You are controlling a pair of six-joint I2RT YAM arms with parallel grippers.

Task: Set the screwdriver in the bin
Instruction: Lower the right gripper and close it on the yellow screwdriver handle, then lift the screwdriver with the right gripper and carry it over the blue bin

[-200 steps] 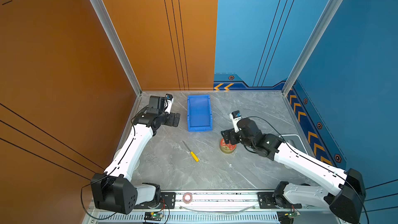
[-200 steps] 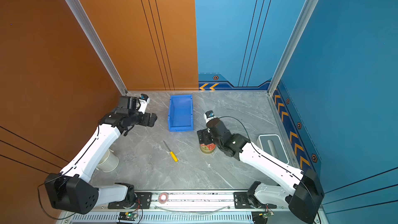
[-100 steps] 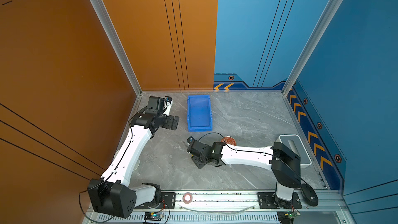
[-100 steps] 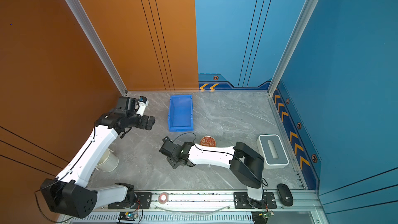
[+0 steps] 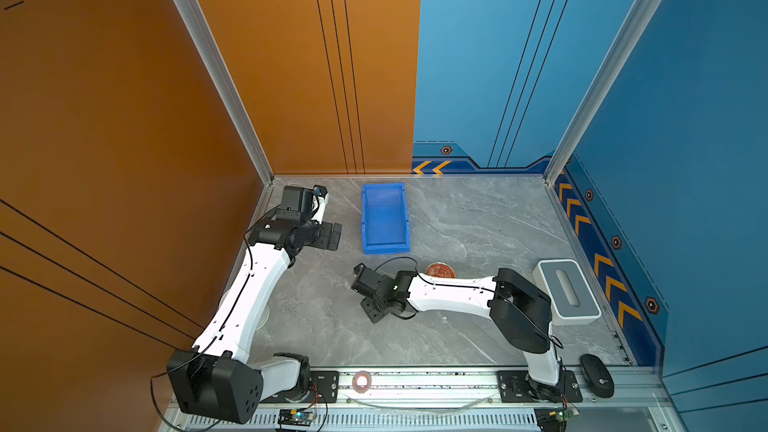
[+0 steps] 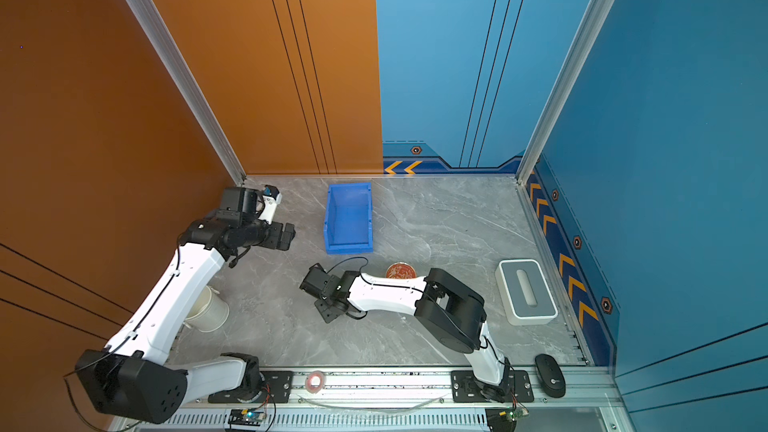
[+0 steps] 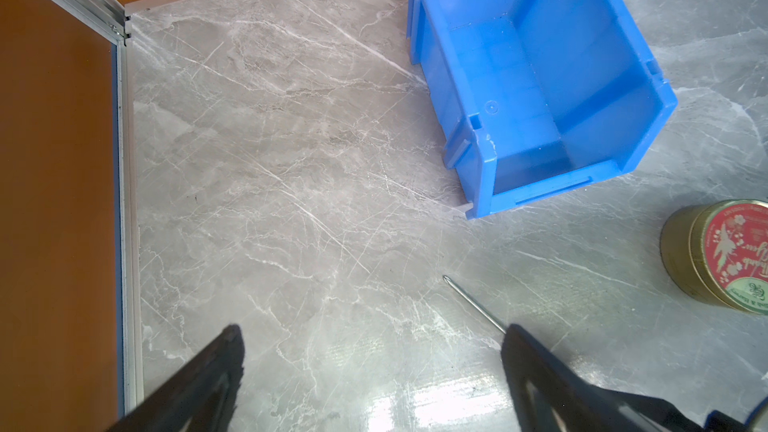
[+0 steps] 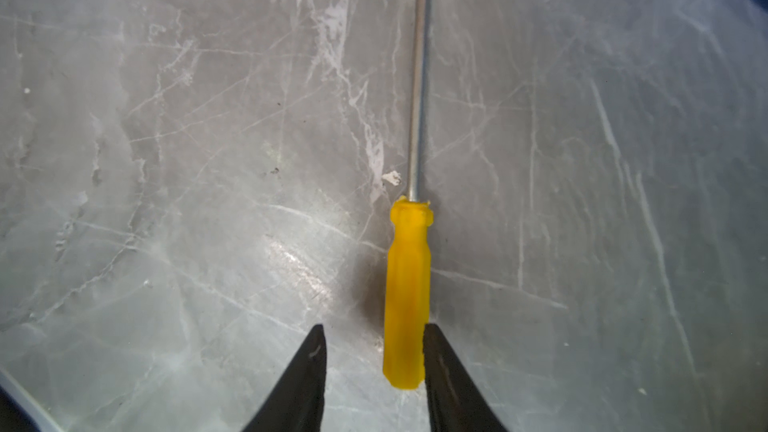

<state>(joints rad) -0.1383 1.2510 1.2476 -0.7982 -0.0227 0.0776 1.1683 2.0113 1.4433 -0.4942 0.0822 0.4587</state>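
Note:
The screwdriver (image 8: 407,292) lies flat on the grey table, its yellow handle toward my right gripper (image 8: 375,328) and its thin shaft pointing away. The jaws straddle the handle's end. One finger (image 8: 440,363) is against the handle, and a gap remains on the other side. In both top views this gripper (image 5: 376,311) (image 6: 328,310) points down and hides the screwdriver. The blue bin (image 5: 384,248) (image 6: 348,248) stands empty behind it. My left gripper (image 5: 330,234) (image 7: 372,328) hovers wide open left of the bin (image 7: 440,68), and the shaft (image 7: 473,305) shows by one finger.
A round red-and-gold tin (image 5: 440,271) (image 7: 731,255) sits just behind the right forearm. A white box with a grey slotted top (image 5: 567,290) stands at the right edge, with a black mouse (image 5: 597,375) on the front rail. A white cup (image 6: 210,309) lies under the left arm.
My right arm swung left from the tin and came down over the screwdriver. Its jaws narrowed around the handle. The left arm hardly moved.

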